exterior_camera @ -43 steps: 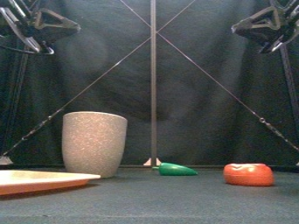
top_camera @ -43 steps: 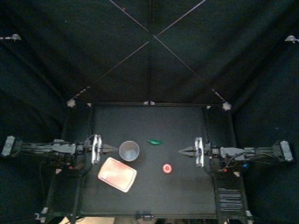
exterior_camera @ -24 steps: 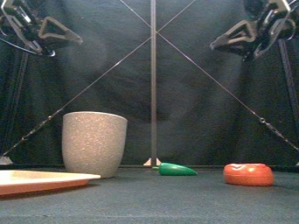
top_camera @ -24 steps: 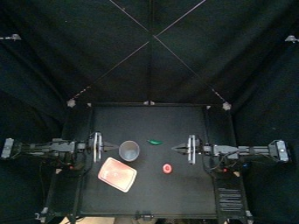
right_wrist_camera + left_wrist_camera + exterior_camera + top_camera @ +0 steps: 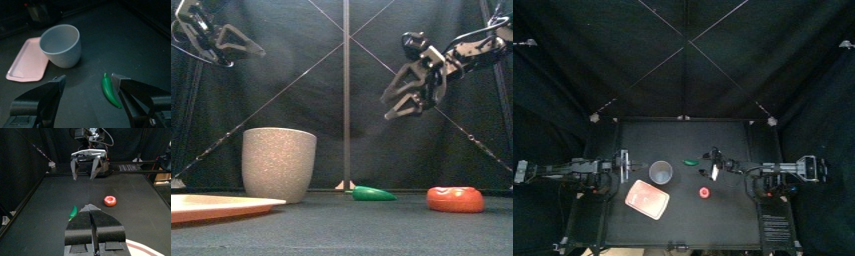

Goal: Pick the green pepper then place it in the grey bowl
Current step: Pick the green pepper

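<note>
- The small green toy pepper point(image 5: 690, 161) lies flat on the black table point(image 5: 727, 222), untouched – nothing holds it. In the front view it point(image 5: 374, 193) shows low between the cup and the red toy, set further back than both.
- In the right wrist view the pepper point(image 5: 110, 90) lies lengthwise on the bare table, framed between that gripper's two jaws but well below them.
- The right gripper point(image 5: 401, 102) hangs in the air well above the table, tilted down toward the pepper, its jaws spread wide; the left wrist view shows it point(image 5: 88, 170) from the front with a clear gap between the jaws.
- From above, the right gripper point(image 5: 716, 159) sits just right of the pepper.
- The tall grey speckled cup point(image 5: 661, 172) stands upright to the left of the pepper, near it but apart; its mouth point(image 5: 60, 45) is open.
- The flat pink tray point(image 5: 648, 200) lies in front of the cup, toward the table's front left, close beside the cup's foot in the right wrist view point(image 5: 27, 60).
- A round red toy food point(image 5: 706, 191) rests in front of the pepper and to its right, apart from it point(image 5: 109, 201).
- The left gripper point(image 5: 93, 210) – jaws pressed together, holding nothing – is raised at the table's left side point(image 5: 623, 170), left of the cup.
</note>
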